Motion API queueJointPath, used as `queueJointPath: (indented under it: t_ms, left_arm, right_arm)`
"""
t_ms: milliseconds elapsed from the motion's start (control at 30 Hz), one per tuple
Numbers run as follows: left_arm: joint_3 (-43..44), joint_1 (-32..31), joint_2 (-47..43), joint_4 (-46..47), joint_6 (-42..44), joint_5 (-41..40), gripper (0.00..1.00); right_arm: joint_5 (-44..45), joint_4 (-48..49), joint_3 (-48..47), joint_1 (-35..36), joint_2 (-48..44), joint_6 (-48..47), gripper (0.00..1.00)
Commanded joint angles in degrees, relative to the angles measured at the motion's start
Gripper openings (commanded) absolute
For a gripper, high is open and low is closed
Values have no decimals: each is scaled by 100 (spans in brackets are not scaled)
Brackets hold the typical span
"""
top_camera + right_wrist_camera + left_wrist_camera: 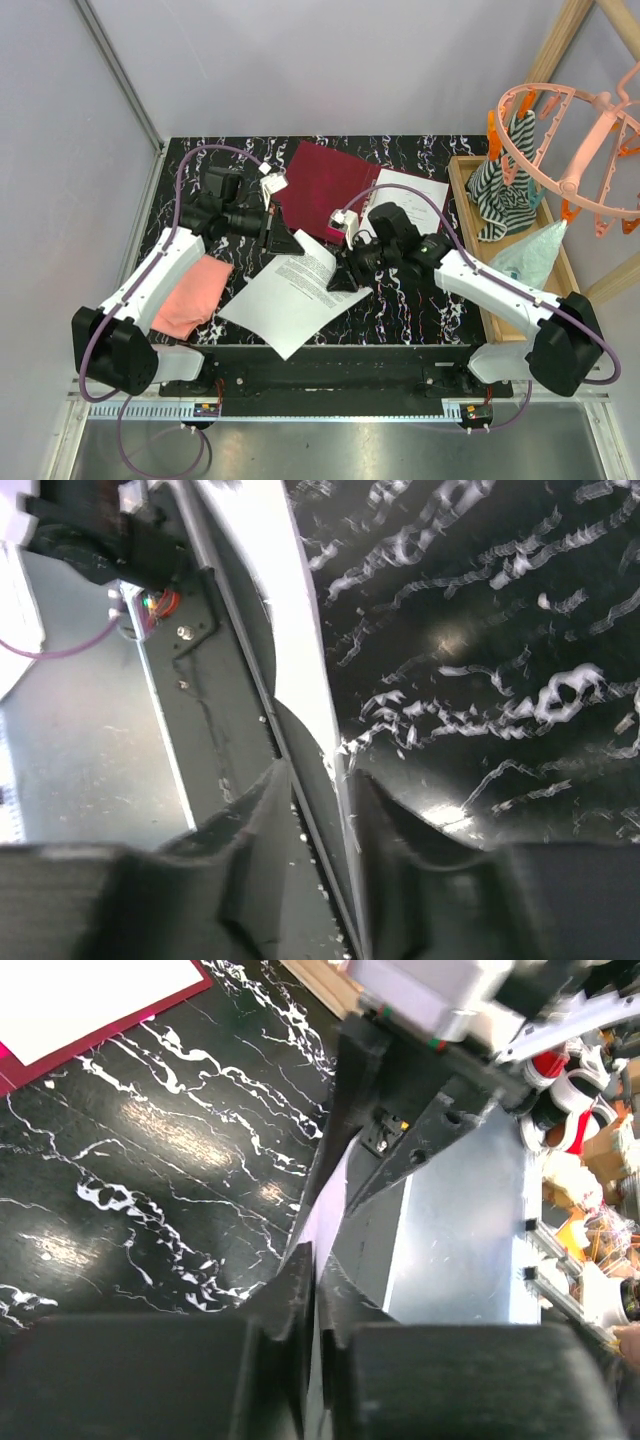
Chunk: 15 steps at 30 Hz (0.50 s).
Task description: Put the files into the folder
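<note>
Black marble-patterned tabletop (420, 310) fills the space between pale walls, with both arms reaching in from the near edge. Above its middle hangs a printed sheet (290, 295), set at a slant, its near corner reaching the table's front edge. The left gripper (283, 240) pinches the sheet's far corner and the right gripper (345, 280) is partly open around its right-hand edge. Each wrist camera sees the paper edge-on as a thin pale strip (322, 1230) (290, 610) between dark fingers (290, 1290) (260, 810), the left ones shut on the sheet and the right ones slightly apart around it.

Just beyond the grippers, towards the back wall, the crimson folder (320, 180) lies flat, and a second sheet (412, 195) rests against its right side. Whether that sheet lies on the folder's inner face or on the table beside it cannot be told.

A folded pink cloth (192, 295) lies under the left arm. Along the right side stands a wooden tray (462, 200) holding a striped cloth (505, 195) and a pale teal bag (530, 255), beneath a pink clip hanger (570, 140).
</note>
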State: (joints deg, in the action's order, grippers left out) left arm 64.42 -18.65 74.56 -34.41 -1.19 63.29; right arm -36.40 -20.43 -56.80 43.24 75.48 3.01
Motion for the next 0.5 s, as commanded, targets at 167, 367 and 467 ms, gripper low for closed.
queueJointPath:
  t_ms: [167,367,467]
  left_arm:
    - [-149,142,-521,1524,-1725,184,0]
    - [-580,319,-935,3159,-3517,35,0]
    - [-790,406,-1049,3571,-4131,-220,0]
  right_arm:
    - [370,1627,1082,-132,-753,1412,74]
    - [818,4453,2425,-141,-1334,3158,75]
    - [1029,5309,2856,-141,-1641,3557,74]
